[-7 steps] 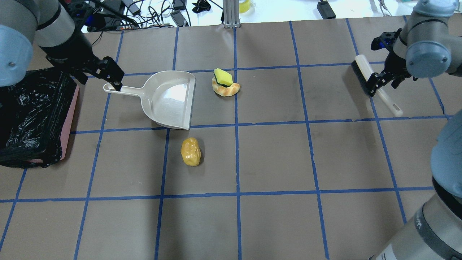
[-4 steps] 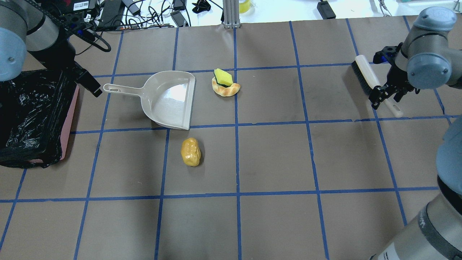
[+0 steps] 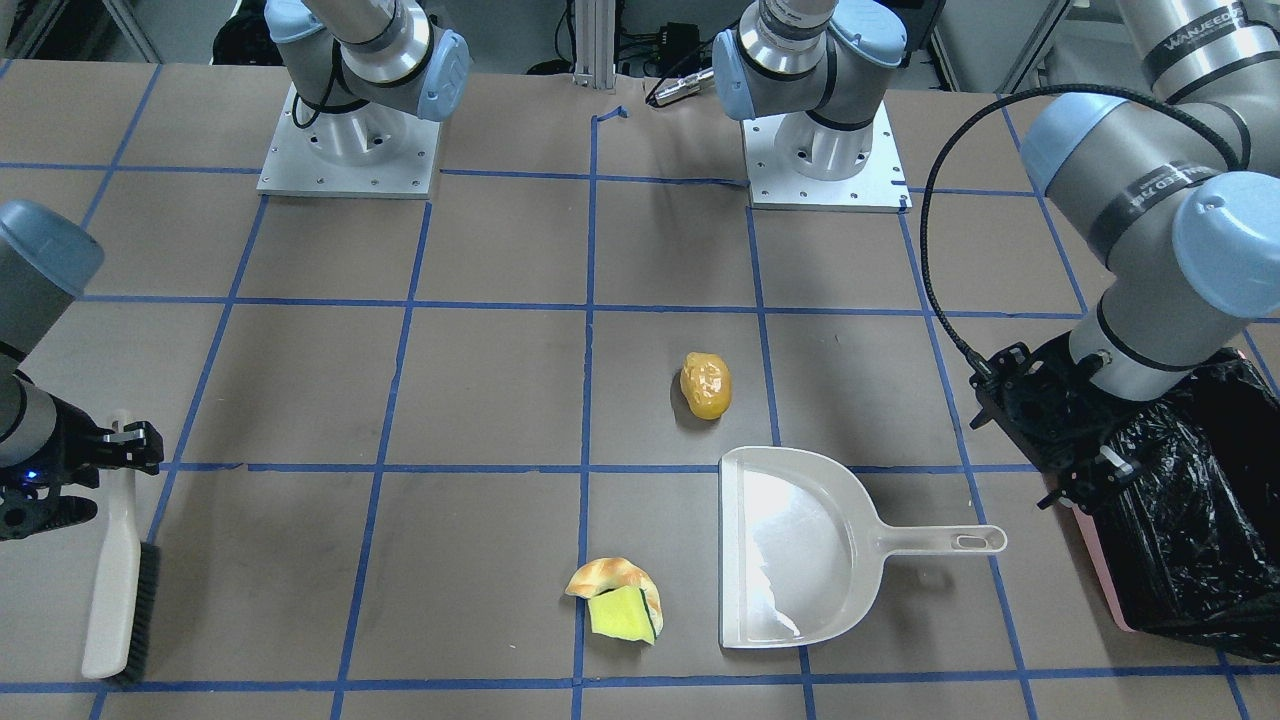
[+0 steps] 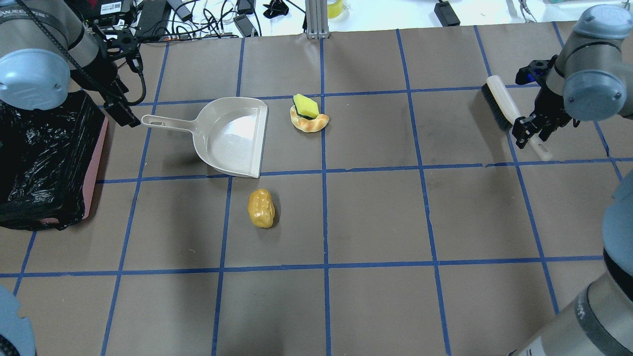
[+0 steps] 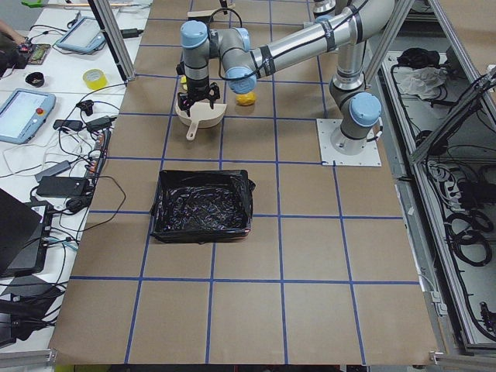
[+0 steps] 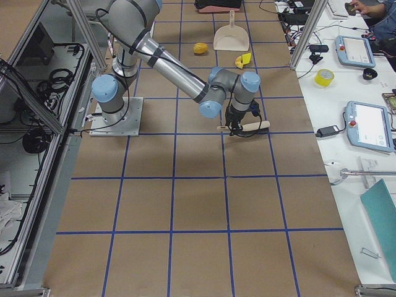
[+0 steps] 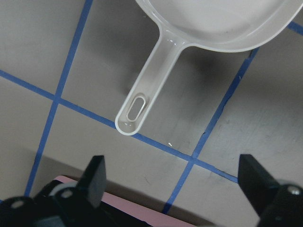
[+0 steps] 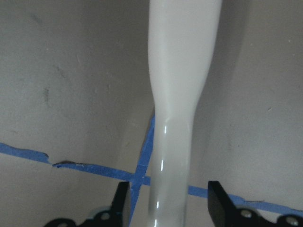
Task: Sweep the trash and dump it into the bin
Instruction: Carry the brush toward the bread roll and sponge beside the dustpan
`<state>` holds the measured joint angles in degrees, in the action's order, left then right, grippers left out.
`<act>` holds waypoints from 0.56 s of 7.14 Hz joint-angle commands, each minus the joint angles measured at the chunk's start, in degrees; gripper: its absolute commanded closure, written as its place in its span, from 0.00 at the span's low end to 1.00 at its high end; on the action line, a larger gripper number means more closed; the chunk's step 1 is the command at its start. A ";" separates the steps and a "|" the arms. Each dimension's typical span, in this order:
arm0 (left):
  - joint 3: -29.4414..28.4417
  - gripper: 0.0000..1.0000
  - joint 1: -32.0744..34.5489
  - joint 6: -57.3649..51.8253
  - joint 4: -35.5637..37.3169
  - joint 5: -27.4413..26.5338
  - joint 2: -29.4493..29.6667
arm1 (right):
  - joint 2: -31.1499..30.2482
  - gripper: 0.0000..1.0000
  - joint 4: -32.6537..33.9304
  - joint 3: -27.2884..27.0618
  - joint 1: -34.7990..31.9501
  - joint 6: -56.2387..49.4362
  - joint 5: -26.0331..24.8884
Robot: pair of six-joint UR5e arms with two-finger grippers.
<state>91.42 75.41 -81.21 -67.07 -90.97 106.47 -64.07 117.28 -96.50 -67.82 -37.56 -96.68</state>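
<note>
A table (image 4: 376, 217) covered in brown paper and marked into squares with blue tape fills the scene; cables and gear lie past its far edge. At the edge on the robot's left sits the bin (image 4: 97, 153), pink and lined with a crinkly black bag. Toward the far edge, near the bin, the cream dustpan (image 4: 232, 136) lies flat, its handle pointing at the bin and its mouth facing the middle of the table.

The left gripper (image 7: 175, 184) hovers between bin and dustpan, just off the handle's tip. Its jaws are spread wide and hold nothing.

Both pieces of trash lie on the table outside the pan. The croissant piece (image 4: 309, 121), with its yellow-green wedge on top, lies just in front of the dustpan's mouth. The glossy potato lump (image 4: 260, 208) lies near the pan's nearer corner, toward the robot.

Near the far right corner lies a white brush (image 4: 499, 104) with dark bristles. The right gripper (image 8: 169, 203) is low over its handle, one finger (image 8: 122, 201) on each side, with gaps showing, so not closed.
</note>
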 commanded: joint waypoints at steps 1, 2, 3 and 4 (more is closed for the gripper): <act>-0.37 0.01 0.00 -6.56 3.68 0.09 2.33 | -0.09 0.67 0.14 0.08 -0.03 0.11 0.00; -0.63 0.02 0.00 -12.07 5.44 0.26 3.99 | -0.43 0.82 -0.03 0.08 -0.03 0.12 0.00; -0.63 0.02 0.00 -15.78 7.54 0.70 5.40 | -0.70 1.00 -0.21 0.08 -0.03 0.12 0.09; -0.46 0.03 0.27 -17.56 7.91 1.84 7.24 | -0.96 1.00 -0.21 0.26 -0.03 0.90 0.18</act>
<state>90.88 75.48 -95.55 -60.35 -90.15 111.63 -64.71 117.14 -96.37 -67.85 -37.25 -96.60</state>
